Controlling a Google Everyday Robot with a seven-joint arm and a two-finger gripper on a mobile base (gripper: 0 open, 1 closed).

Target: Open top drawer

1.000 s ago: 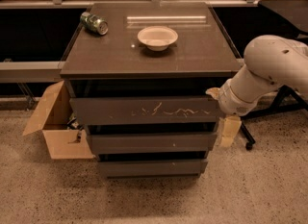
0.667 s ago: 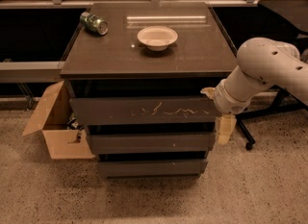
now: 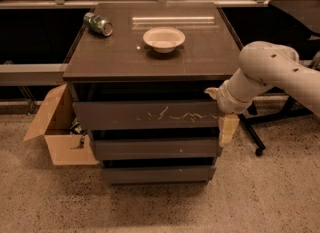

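Hand wide open at the right end of the top drawer, one finger above, one below.

Smooth white tubular arm; its gripper, cream fingers spread, beside the top drawer.

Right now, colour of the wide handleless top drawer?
Dark grey-brown top drawer, pale squiggly scratches; camera view. Gripper at its right end.

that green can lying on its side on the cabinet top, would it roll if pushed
Probably: the can lies on its side near the back left corner of the cabinet top, so a sideways nudge would likely roll it. It looks small, so likely light. The gripper is at the right end of the top drawer, away from it.
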